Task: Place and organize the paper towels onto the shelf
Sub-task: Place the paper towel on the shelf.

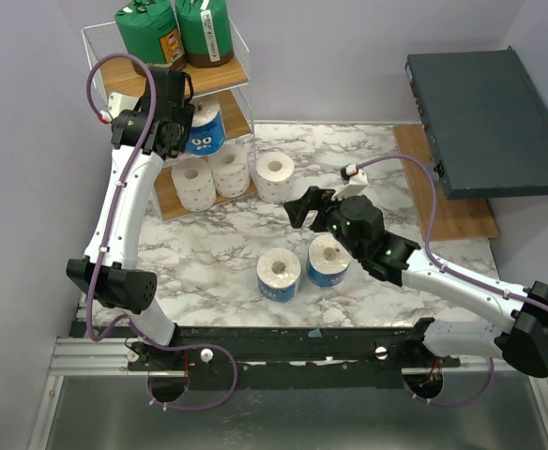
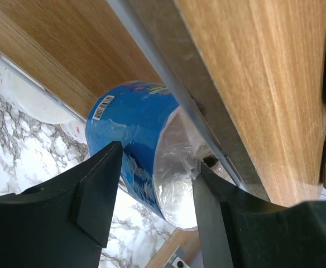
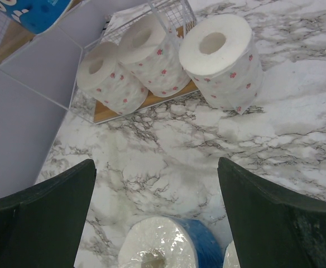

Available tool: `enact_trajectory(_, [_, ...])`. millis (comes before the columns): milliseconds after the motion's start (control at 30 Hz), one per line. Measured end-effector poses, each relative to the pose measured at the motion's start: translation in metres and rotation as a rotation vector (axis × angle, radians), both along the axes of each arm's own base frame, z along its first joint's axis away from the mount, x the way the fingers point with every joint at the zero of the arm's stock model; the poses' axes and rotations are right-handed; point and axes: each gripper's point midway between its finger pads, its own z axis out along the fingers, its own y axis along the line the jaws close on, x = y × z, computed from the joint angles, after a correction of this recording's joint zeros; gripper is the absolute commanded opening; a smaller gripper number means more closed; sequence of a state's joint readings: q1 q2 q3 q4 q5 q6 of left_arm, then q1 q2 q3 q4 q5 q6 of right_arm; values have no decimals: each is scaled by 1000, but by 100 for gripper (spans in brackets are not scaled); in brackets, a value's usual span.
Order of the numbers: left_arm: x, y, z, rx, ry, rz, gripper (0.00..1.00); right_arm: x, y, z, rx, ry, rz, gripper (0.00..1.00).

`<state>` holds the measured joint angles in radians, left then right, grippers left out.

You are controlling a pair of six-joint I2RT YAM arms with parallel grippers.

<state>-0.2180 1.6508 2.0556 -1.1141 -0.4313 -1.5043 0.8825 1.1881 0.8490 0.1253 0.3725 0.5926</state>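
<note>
One blue roll (image 2: 132, 125) sits between the opening left jaws, right at the rail of the shelf (image 2: 263, 84); pushed on, it could snag and twist. Right jaws hang apart over the tabletop (image 3: 168, 151).

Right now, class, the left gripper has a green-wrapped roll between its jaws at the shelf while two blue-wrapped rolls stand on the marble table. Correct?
The roll there is blue-wrapped, not green, as the left wrist view shows. The left gripper has it between its jaws at the shelf while two blue-wrapped rolls stand on the marble table.
</note>
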Motion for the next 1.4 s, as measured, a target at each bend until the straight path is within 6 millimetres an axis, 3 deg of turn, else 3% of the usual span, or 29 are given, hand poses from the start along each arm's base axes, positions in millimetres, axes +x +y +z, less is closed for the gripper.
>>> enact_trajectory(467, [-1,-6,-2,-13,6,-42,57,-1,-1,0,-4,0,0,93])
enact_trajectory(600, [-10,-8,-4,-21,3,-62,59,-1,-1,0,-4,1,0,93])
enact_trajectory(833, [-30,-5,17,-19,-56,-84,61,-1,-1,0,-4,1,0,93])
enact_trajectory(1000, [-32,-3,25,-13,-82,-89,61,-1,-1,0,-2,1,0,93])
enact_trajectory(1233, [-37,-1,18,16,-73,-107,61,-2,-3,6,7,-9,1,93])
enact_trajectory(1400, [-69,3,-2,62,-82,-164,61,-5,-6,13,13,-24,2,93])
